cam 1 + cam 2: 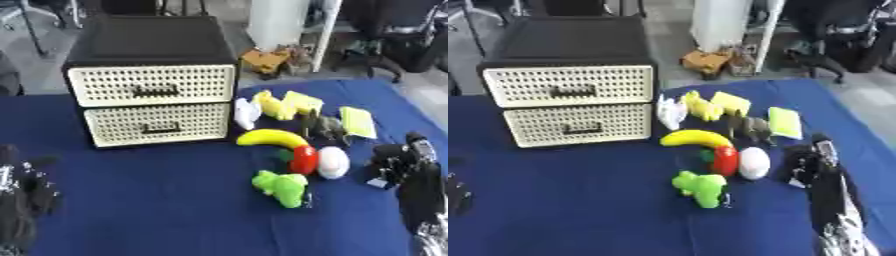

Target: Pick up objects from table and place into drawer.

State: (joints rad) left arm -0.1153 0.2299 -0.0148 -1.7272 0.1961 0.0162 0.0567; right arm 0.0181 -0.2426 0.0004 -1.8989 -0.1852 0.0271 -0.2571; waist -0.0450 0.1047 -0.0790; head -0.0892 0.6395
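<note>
Open cloth left of the toys, crowding to the right

Left of the banana (271,136), bare cloth (166,200) lay before the shut drawers (150,105); right of it, packed toys (306,130) blocked the way, the right hand (398,162) just beyond them.

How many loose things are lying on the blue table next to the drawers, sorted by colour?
Yellow: 4, among them the banana
White: 2
Green: 1, a toy
Red: 1
Grey: 1
Total: 9

Black right robot hand (395,162) and forearm, silver joint parts near the elbow.
</note>
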